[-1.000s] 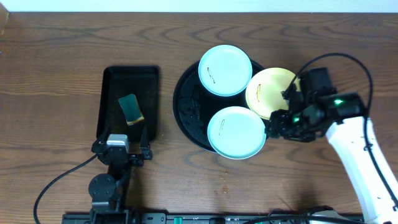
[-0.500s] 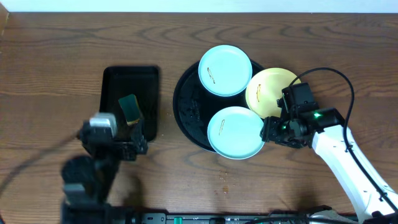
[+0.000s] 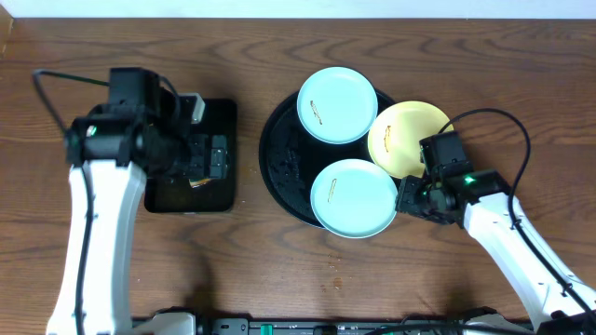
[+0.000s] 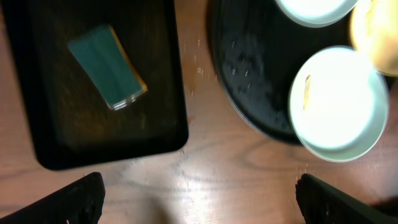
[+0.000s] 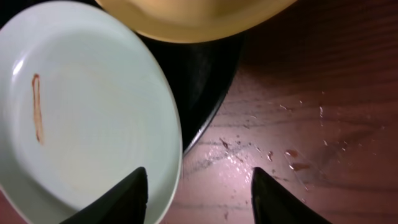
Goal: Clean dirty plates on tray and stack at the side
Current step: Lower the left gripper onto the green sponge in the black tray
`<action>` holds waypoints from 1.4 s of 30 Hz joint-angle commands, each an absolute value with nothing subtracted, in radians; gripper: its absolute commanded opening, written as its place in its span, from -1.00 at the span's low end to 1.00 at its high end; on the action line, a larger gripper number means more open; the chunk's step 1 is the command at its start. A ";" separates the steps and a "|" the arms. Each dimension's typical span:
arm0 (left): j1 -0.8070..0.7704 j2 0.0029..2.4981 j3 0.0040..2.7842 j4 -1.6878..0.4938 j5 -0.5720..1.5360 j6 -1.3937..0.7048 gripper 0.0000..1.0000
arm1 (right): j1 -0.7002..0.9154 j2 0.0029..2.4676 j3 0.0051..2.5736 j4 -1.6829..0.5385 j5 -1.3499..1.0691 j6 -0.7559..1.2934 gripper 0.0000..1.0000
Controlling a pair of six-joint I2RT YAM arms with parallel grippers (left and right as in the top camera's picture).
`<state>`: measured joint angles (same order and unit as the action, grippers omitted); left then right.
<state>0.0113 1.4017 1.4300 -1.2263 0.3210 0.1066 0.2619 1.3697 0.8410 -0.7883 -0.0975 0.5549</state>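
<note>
Three plates lie on the round black tray (image 3: 277,158): a mint one at the back (image 3: 337,105), a yellow one (image 3: 408,138) at the right, and a mint one in front (image 3: 354,197), each with a brown smear. My right gripper (image 3: 408,197) sits low at the front mint plate's right rim. In the right wrist view this gripper (image 5: 199,193) is open; one finger (image 5: 124,193) is over the plate (image 5: 87,112), the other (image 5: 280,199) over the wood. My left gripper (image 3: 212,156) hovers wide open over the rectangular tray, holding nothing.
A black rectangular tray (image 4: 37,149) on the left holds a green-and-yellow sponge (image 4: 107,74). Wet droplets speckle the wood (image 5: 292,152) right of the round tray. Bare brown tabletop (image 3: 307,279) lies in front of both trays.
My left arm has risen a little, staying over the rectangular tray. My right gripper has slid slightly toward the front mint plate and its jaws have narrowed a little.
</note>
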 commanded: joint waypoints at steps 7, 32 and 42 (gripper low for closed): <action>0.016 1.496 1.448 -1.236 0.332 0.118 0.96 | 0.348 1.375 0.772 -0.674 -0.083 0.633 -0.26; 0.017 1.496 1.430 -1.142 0.215 -0.017 0.96 | 0.374 1.375 0.656 -0.539 -0.063 0.800 -0.88; 0.017 1.496 1.423 -1.121 0.216 -0.022 0.96 | 0.374 1.371 0.717 -0.538 -0.025 0.757 -0.98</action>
